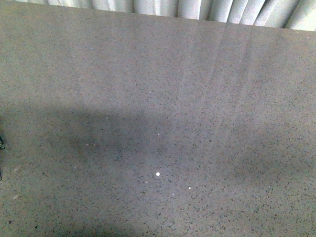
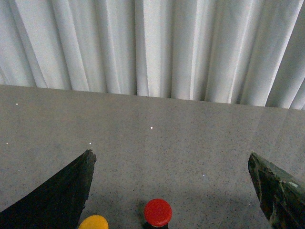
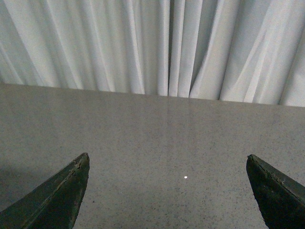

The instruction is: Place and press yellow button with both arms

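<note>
Between the spread fingers [image 2: 57,195] of the left gripper [image 2: 170,155], the wrong button sits nearer the middle.
Both grippers are released and empty. The red button [image 2: 157,212] lies almost centred, while the yellow button [image 2: 93,222] peeks just beside one finger, so closing may catch red. The right gripper [image 3: 167,157] faces only bare table [image 3: 152,124].

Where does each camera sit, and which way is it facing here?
Front view: on the robot's body, looking down across the grey table to the white curtain; no arm clearly shows.
Left wrist view: on the left wrist, facing the curtain; its jaws, wide apart, flank the yellow button and a red button.
Right wrist view: on the right wrist, facing the curtain; its jaws, wide apart, flank only tabletop.
Shared: table and curtain in all three; buttons only in the left wrist view.
</note>
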{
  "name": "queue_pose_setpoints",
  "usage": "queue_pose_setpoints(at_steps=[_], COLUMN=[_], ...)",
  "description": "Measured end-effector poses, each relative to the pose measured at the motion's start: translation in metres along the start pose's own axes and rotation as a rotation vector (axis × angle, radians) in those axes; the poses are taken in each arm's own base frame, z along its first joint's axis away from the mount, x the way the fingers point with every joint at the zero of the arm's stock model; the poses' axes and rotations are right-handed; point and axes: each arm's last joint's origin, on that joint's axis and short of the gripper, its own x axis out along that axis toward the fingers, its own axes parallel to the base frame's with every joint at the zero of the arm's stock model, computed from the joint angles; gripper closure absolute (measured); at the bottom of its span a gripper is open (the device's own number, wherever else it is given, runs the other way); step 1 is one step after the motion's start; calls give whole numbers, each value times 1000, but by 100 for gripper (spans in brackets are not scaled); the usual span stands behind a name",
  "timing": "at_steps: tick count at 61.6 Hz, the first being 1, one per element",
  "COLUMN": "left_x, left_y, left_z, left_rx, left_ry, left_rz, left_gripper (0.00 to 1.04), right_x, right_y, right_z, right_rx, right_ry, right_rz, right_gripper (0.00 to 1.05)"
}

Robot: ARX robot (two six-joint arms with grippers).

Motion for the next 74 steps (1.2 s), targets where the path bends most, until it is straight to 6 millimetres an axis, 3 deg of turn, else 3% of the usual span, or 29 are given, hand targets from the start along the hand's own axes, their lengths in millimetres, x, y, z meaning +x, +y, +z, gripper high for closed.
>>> queue_pose_setpoints(at_steps=[51, 53, 55, 61, 74], left_x=[0, 0, 0, 10, 48], left_y=[0, 0, 1, 6, 33], left_z=[0, -1, 0, -5, -6], left_rx=[0, 3, 10, -16, -32], left_ry=[0, 31, 196, 433, 425], left_rz=[0, -11, -96, -164, -79], left_gripper=[9, 9, 9, 9, 9], right_x=[0, 0, 0, 0, 0], right_y=[0, 0, 0, 0, 0], right_z=[0, 0, 0, 0, 0], right_rx=[0, 0, 0, 0, 0], right_ry=[0, 0, 0, 0, 0], right_rz=[0, 0, 0, 3, 2], right_gripper=[9, 9, 9, 9, 9])
